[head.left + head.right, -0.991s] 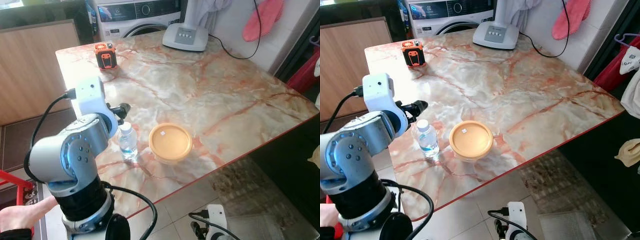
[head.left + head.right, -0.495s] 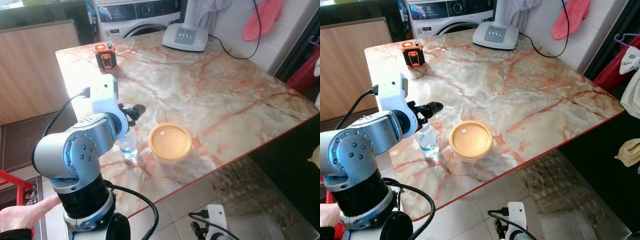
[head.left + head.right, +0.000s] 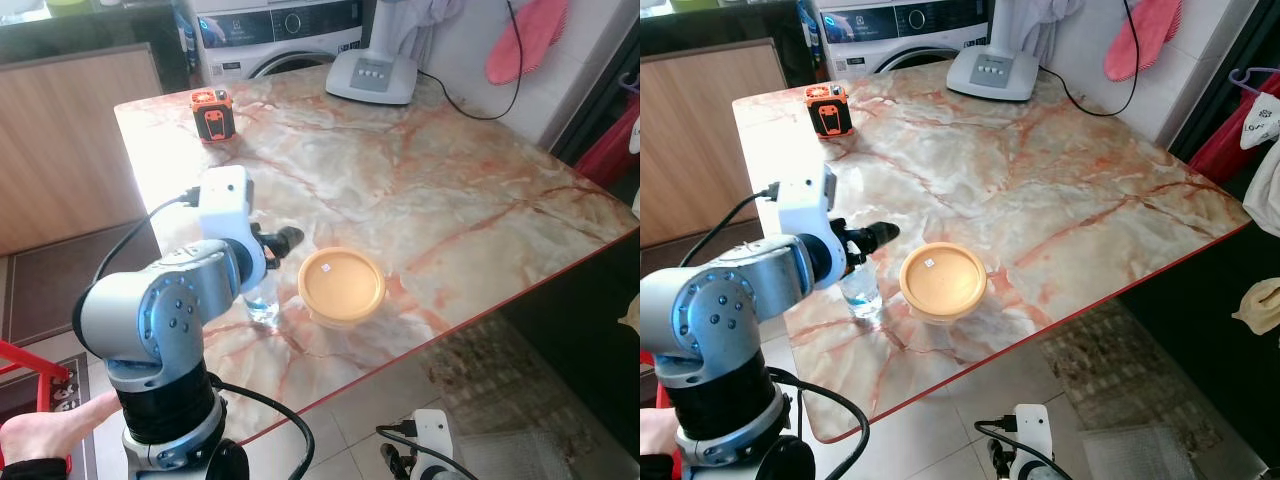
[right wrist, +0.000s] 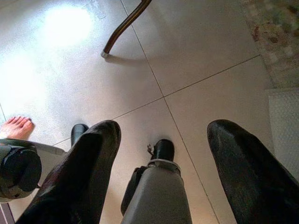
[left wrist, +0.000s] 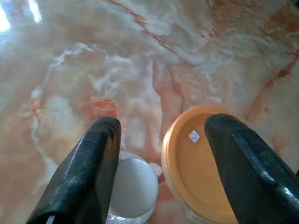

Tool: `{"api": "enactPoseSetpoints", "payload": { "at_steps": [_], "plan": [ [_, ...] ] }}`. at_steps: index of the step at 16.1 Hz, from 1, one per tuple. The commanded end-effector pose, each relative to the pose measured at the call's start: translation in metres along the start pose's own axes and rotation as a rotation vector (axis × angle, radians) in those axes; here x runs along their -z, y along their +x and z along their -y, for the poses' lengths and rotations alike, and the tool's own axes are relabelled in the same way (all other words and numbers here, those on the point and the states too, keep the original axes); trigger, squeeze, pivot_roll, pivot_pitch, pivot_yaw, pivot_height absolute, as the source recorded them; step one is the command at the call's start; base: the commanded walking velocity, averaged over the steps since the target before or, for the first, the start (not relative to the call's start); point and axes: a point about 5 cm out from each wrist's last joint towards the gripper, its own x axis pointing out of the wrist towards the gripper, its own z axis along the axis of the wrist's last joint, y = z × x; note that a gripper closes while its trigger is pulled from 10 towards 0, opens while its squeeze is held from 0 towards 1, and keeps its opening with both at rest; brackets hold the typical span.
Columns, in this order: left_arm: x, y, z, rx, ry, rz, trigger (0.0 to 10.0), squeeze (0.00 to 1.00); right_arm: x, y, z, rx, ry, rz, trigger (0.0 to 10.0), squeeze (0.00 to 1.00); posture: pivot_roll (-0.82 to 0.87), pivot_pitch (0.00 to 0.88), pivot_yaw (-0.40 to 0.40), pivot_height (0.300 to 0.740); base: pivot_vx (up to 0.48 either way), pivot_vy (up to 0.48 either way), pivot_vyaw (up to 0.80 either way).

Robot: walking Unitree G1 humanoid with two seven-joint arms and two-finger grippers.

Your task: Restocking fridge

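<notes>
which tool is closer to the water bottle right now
Left. The left tool hangs open just above the water bottle on the table, beside the orange-lidded tub. The right tool is open, hanging low over the floor, well away.

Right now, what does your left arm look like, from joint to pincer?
The left arm has rounded silver joint housings above a ribbed black segment, a white boxy wrist module with a black cable plugged in, and a left pincer of two long glossy black fingers.

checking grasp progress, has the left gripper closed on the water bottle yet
No, the left gripper is open above the table, with the water bottle's white cap beside one finger, ungripped.
</notes>
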Motion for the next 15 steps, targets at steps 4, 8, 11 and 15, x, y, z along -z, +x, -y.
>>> {"api": "enactPoseSetpoints", "payload": {
  "at_steps": [4,8,11,15],
  "plan": [
    [0.006,-0.002,0.006,0.065,0.045,-0.022,10.0,0.0,0.007,-0.002,0.003,0.015,0.022,-0.02,10.0,0.0,0.15,0.081,-0.034,0.74,0.0,0.0,0.0],
    [0.008,-0.004,0.003,0.09,0.062,-0.028,10.0,0.0,0.007,-0.001,0.002,0.012,0.024,-0.019,10.0,0.0,0.17,0.085,-0.027,0.74,0.0,0.0,0.0],
    [0.01,-0.006,0.005,0.158,0.104,-0.043,10.0,0.0,0.007,-0.001,0.001,0.01,0.024,-0.019,10.0,0.0,0.18,0.087,-0.024,0.74,0.0,0.0,0.0],
    [0.004,-0.013,-0.014,0.143,0.247,-0.071,10.0,0.0,0.006,-0.001,0.0,0.009,0.026,-0.018,10.0,0.0,0.18,0.086,-0.022,0.74,0.0,0.0,0.0]
  ]
}}
